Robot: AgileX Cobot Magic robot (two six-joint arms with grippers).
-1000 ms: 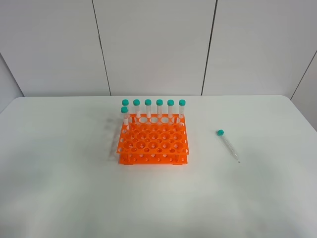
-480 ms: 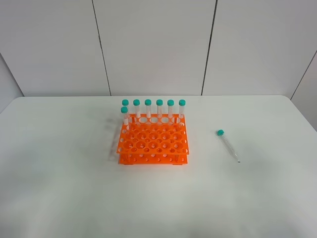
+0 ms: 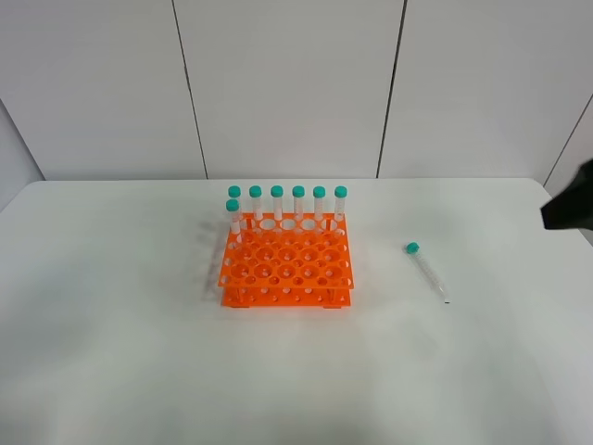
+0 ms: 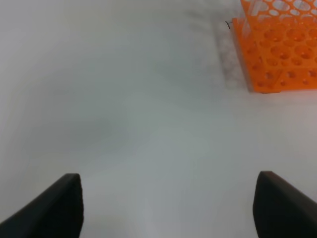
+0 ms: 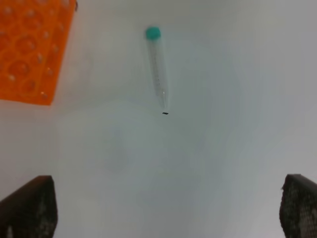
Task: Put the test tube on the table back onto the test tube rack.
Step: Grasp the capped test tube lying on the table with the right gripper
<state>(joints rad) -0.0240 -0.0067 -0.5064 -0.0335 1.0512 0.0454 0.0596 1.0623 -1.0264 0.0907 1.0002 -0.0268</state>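
Observation:
A test tube (image 3: pixel 426 269) with a teal cap lies flat on the white table (image 3: pixel 139 352), right of the orange test tube rack (image 3: pixel 285 269). Its cap points to the back. Several alike tubes (image 3: pixel 287 206) stand upright in the rack's back rows. The right wrist view shows the lying tube (image 5: pixel 157 67) ahead of my right gripper (image 5: pixel 168 203), which is open, empty and well apart from it. A dark part of the right arm (image 3: pixel 567 206) shows at the right edge. My left gripper (image 4: pixel 168 203) is open and empty, with the rack (image 4: pixel 277 44) ahead to one side.
Grey wall panels (image 3: pixel 287 83) stand behind the table's back edge. The right wrist view shows a corner of the rack (image 5: pixel 29 49) beside the lying tube. A tiny dark speck (image 5: pixel 165 113) lies at the tube's tip.
A dark part of the right arm has come into the exterior view at the right edge. The tubes and the rack have not moved.

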